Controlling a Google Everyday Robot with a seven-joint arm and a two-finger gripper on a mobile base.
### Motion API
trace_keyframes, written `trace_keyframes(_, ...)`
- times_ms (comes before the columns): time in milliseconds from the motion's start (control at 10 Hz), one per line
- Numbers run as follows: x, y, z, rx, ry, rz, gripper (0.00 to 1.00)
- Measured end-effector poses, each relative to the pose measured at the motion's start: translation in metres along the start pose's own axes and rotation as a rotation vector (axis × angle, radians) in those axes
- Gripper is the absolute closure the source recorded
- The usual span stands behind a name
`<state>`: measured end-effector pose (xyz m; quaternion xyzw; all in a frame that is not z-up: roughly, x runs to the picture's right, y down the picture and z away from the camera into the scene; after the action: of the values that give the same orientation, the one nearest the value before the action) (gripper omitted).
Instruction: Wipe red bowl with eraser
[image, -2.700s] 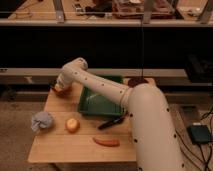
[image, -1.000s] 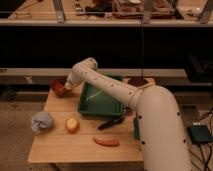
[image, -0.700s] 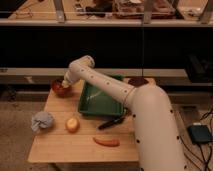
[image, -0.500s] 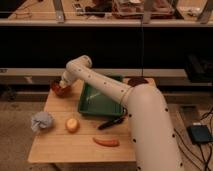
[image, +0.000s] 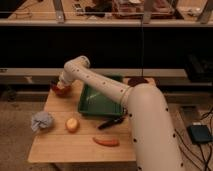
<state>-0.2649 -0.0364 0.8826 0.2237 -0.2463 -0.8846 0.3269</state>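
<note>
The red bowl (image: 61, 90) sits at the table's far left corner, small and round with a dark inside. My gripper (image: 61, 85) reaches down over it from the white arm (image: 100, 85), right at the bowl's rim or inside it. The eraser does not show; it may be hidden in the gripper.
A green tray (image: 102, 102) lies right of the bowl. A yellow potato-like lump (image: 72, 124), a crumpled grey cloth (image: 42, 121), an orange carrot-like piece (image: 106, 142) and a black tool (image: 110, 122) lie on the wooden table (image: 75, 147). A dark maroon dish (image: 136, 81) sits at the far right.
The arm's end has swung a little left and right over the red bowl and is now back over its left part. Nothing else moved.
</note>
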Motion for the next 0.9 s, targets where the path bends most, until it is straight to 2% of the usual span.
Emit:
trace_keyframes(500,-0.025,-0.010,-0.009,0.010,-0.016,0.001,1.00)
trace_keyframes(900,-0.044,0.005,-0.017,-0.018,-0.037,0.024,1.00)
